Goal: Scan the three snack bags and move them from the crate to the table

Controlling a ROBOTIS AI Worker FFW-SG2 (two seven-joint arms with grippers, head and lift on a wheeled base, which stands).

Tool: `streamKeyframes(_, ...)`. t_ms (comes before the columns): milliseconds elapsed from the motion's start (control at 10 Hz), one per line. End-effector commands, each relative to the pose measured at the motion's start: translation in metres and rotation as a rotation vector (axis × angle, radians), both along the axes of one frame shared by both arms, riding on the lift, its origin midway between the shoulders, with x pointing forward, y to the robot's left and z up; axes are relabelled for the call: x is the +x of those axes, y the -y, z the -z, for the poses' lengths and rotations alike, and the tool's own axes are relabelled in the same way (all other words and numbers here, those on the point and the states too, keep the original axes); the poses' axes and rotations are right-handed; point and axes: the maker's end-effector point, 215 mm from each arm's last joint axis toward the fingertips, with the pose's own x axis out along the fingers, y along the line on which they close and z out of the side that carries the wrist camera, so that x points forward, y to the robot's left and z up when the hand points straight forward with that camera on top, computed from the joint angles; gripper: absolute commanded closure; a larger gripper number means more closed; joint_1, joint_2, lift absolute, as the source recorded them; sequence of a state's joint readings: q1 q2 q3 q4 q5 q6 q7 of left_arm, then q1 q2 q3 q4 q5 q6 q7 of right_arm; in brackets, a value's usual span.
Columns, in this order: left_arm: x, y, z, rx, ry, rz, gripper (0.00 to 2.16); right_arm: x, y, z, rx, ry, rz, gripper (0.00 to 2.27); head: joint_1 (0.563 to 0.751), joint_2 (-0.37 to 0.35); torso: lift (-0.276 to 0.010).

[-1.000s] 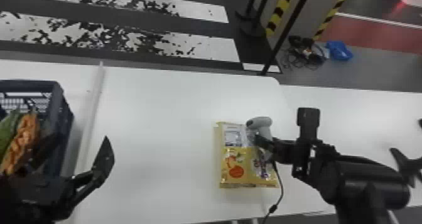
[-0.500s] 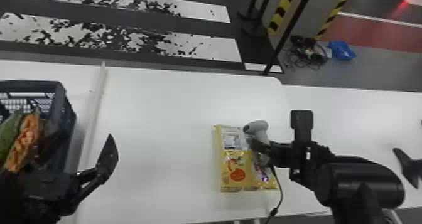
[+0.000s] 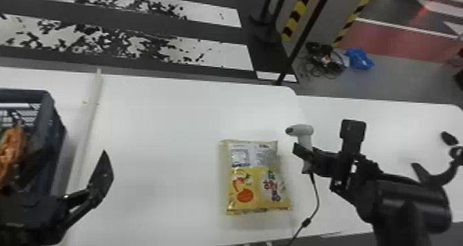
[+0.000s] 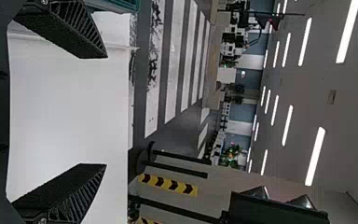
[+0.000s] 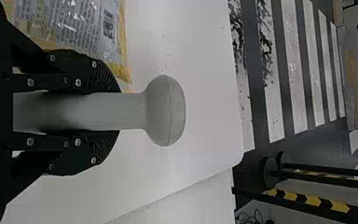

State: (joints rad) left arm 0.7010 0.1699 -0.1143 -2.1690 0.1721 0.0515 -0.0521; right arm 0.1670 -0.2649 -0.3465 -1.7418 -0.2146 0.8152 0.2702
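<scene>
Gripping the scanner point(image 3: 303, 130), the right gripper point(image 5: 119, 111) has carried it from over the bag point(image 3: 255, 174) to just beside it. That bag lies on the table point(image 3: 165, 142), probably scanned; others may lie beneath. Orange goods point(image 3: 12, 142) in the crate point(image 3: 53, 124) seem left to do. Near them, the left gripper point(image 4: 105, 111) stands wide.

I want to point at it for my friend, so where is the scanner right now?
In the head view, the scanner is right of the middle, just to the right of the yellow snack bag, with its handle in the right gripper.
</scene>
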Motion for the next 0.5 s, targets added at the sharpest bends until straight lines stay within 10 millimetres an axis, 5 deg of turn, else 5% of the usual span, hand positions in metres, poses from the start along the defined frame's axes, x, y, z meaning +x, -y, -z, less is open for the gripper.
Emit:
streamKeyframes(0, 0.000, 0.000, 0.000, 0.000, 0.000, 0.001, 0.03, 0.002, 0.033, 0.014, -0.002, 0.008, 0.029, 2.24, 0.695, -0.344, -0.062)
streamKeyframes(200, 0.000, 0.001, 0.000, -0.001, 0.000, 0.002, 0.03, 0.003, 0.066, 0.035, -0.004, 0.002, 0.051, 2.24, 0.695, -0.350, -0.062)
streamKeyframes(400, 0.000, 0.001, -0.001, 0.001, 0.001, 0.004, 0.03, 0.003, 0.076, 0.051, -0.012, -0.013, 0.047, 2.24, 0.695, -0.350, -0.062)
